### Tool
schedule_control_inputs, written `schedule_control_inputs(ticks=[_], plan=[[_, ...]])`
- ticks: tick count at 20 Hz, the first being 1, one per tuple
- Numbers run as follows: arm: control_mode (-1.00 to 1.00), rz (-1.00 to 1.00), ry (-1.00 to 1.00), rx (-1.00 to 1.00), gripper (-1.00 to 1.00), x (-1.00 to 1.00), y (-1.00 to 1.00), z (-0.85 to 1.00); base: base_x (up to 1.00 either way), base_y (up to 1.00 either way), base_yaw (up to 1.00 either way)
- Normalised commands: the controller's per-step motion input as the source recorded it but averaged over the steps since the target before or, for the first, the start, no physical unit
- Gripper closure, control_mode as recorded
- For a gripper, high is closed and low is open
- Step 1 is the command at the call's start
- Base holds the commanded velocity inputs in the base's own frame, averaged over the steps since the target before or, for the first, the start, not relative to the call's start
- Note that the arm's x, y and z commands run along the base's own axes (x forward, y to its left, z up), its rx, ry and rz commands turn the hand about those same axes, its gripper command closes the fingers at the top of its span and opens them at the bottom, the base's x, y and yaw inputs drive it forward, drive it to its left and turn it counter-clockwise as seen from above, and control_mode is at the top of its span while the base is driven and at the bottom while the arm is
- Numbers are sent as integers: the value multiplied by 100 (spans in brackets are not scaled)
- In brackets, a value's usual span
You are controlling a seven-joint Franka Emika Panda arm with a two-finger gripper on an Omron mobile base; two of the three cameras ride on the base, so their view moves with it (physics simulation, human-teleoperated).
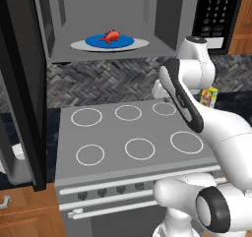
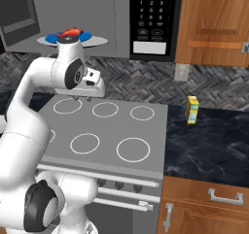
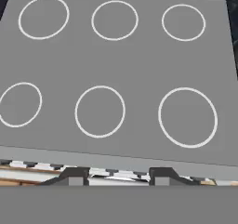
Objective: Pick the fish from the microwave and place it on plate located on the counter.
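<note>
One fish (image 1: pixel 110 36), small, likely light, rigid and slick, sits on a blue plate (image 1: pixel 96 42) mid-turntable (image 1: pixel 140 44) in the open microwave (image 1: pixel 167 14); pinch across mid-body, not fins; claw (image 3: pixel 118 175) spread, empty over the stove top (image 3: pixel 139 65).

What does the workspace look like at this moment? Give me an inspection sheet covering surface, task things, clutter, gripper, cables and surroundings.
Surface: grey stove top with six white ring burners, nothing on it; dark counter to its right.
Job's things: fish lies on a blue plate on the turntable of the microwave, door open. White plate: partly visible at most, cannot confirm.
Clutter: small yellow carton upright on the counter.
Gripper: gripper above the stove's front edge, fingers apart, holding nothing.
Cables: nothing seen.
Surroundings: herringbone backsplash, wooden cabinets, wall outlet.
</note>
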Motion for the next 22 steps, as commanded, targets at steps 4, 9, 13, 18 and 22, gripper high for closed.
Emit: schedule_control_inputs(ticks=[4, 9, 13, 18, 22], plan=[[-100, -1, -24, 0, -100, -42, 14, 2, 0, 0, 0], [-100, -10, -44, 0, -100, -53, 61, 50, 0, 0, 0], [-100, -14, -30, 0, -100, -4, 37, 74, 0, 0, 0], [-100, -5, -24, 0, -100, 0, 15, 67, 0, 0, 0], [-100, -2, -12, 0, -100, 0, 5, 79, 0, 0, 0]])
